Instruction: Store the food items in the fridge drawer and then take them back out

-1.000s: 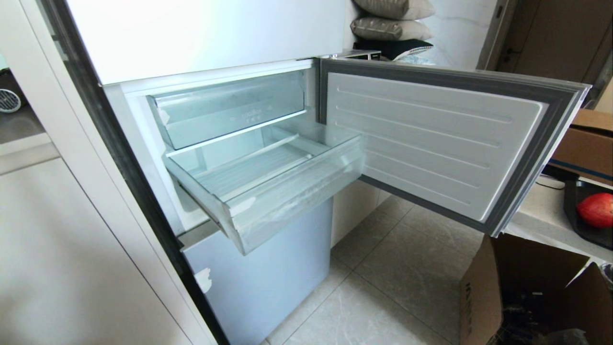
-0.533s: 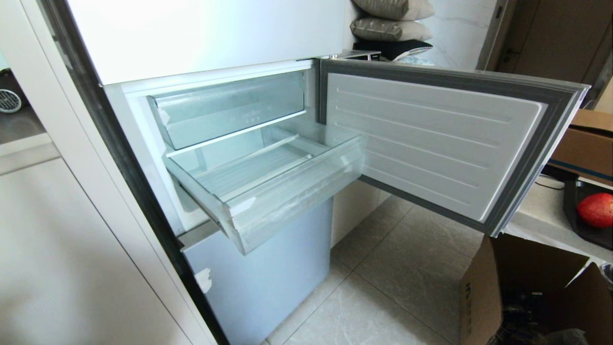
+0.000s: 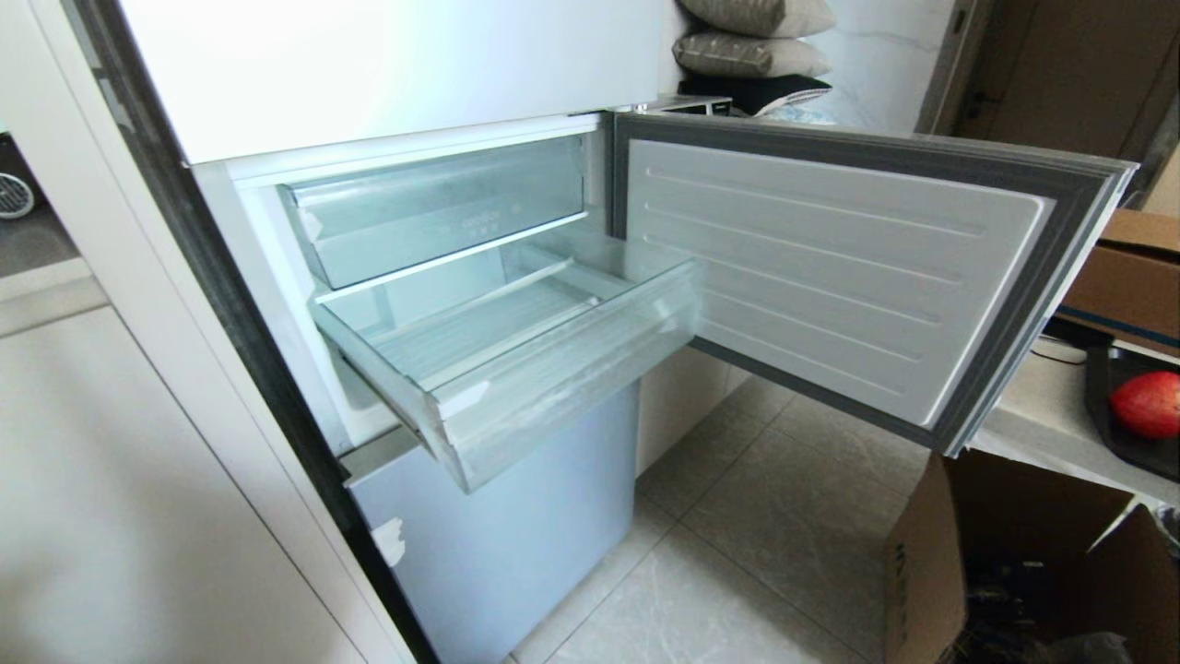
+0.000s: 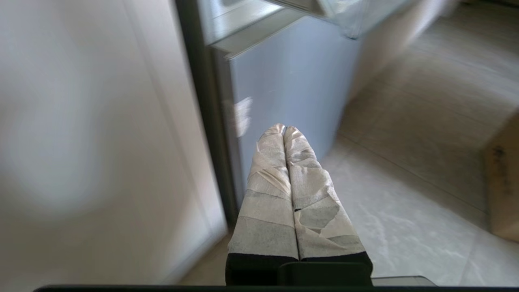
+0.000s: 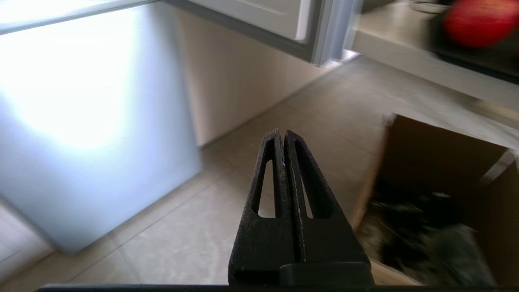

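While the left claw (image 4: 284, 129) hangs low beside the fridge, pinched together and empty, the right claw (image 5: 282, 134) points nearly level.

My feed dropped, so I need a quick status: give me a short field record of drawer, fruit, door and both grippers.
fridge drawer: pulled out, nothing visible inside
upper bin: pushed in above the drawer
fridge door: swung open to the right
red fruit: on a dark tray on the counter, right of the door
left gripper: jaws shut, empty, low by the lower fridge panel
right gripper: jaws shut, empty, above the floor near a cardboard box
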Tool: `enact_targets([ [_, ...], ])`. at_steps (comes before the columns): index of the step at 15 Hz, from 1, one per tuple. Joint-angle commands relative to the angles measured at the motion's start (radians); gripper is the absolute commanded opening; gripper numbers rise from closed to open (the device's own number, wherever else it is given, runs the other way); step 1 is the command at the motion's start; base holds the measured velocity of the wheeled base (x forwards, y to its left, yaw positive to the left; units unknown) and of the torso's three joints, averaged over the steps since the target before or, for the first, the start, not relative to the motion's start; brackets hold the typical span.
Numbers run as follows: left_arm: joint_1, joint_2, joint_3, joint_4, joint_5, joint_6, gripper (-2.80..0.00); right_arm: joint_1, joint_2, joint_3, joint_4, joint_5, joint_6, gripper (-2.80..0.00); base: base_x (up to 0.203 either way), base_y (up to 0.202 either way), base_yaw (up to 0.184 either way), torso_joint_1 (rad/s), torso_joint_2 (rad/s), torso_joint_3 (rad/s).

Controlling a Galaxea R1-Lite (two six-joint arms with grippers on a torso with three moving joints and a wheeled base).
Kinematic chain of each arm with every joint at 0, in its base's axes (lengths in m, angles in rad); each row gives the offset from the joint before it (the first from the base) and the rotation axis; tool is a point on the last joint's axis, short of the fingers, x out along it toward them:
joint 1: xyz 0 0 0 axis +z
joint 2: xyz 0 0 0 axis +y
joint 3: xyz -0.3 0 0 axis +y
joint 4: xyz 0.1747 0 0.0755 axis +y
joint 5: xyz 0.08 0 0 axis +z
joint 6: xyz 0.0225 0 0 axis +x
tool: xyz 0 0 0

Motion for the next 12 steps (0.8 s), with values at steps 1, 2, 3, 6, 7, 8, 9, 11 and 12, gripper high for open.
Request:
enact_targets([
  [1, 0.000, 0.002, 0.000, 0.001, 0.000, 0.000, -2.80, 0.000, 0.001, 0.000, 0.001, 0.000, 0.000, -2.80, -0.007, 0.001, 0.113, 0.006, 0.01, 0.002],
  [2, 0.000, 0.002, 0.000, 0.001, 0.000, 0.000, -2.80, 0.000, 0.002, 0.000, 0.001, 0.000, -0.001, -2.80, 0.004, -0.005, 0.164, 0.002, 0.00, 0.003],
  [3, 0.000, 0.002, 0.000, 0.001, 0.000, 0.000, -2.80, 0.000, 0.001, 0.000, 0.001, 0.000, 0.000, -2.80, 0.001, -0.009, 0.176, 0.002, 0.00, 0.002],
  [6, 0.000, 0.002, 0.000, 0.001, 0.000, 0.000, -2.80, 0.000, 0.002, 0.000, 0.001, 0.000, 0.000, -2.80, 0.001, -0.007, 0.175, 0.007, 0.00, 0.003],
  [7, 0.000, 0.002, 0.000, 0.001, 0.000, 0.000, -2.80, 0.000, 0.002, 0.000, 0.001, 0.000, 0.000, -2.80, -0.001, -0.010, 0.178, 0.006, 0.00, 0.007],
  [8, 0.000, 0.002, 0.000, 0.001, 0.000, 0.000, -2.80, 0.000, 0.002, 0.000, 0.001, 0.000, -0.001, -2.80, 0.001, -0.006, 0.172, 0.001, 0.00, 0.002],
  [9, 0.000, 0.002, 0.000, 0.001, 0.000, 0.000, -2.80, 0.000, 0.002, 0.000, 0.001, 0.000, -0.001, -2.80, 0.000, -0.005, 0.174, 0.005, 0.00, 0.005],
  [11, 0.000, 0.002, 0.000, 0.001, 0.000, 0.000, -2.80, 0.000, 0.002, 0.000, 0.001, 0.000, 0.000, -2.80, 0.003, -0.008, 0.175, 0.004, 0.00, 0.001],
  [12, 0.000, 0.002, 0.000, 0.001, 0.000, 0.000, -2.80, 0.000, 0.002, 0.000, 0.001, 0.000, 0.000, -2.80, 0.004, -0.008, 0.175, 0.006, 0.00, 0.001],
])
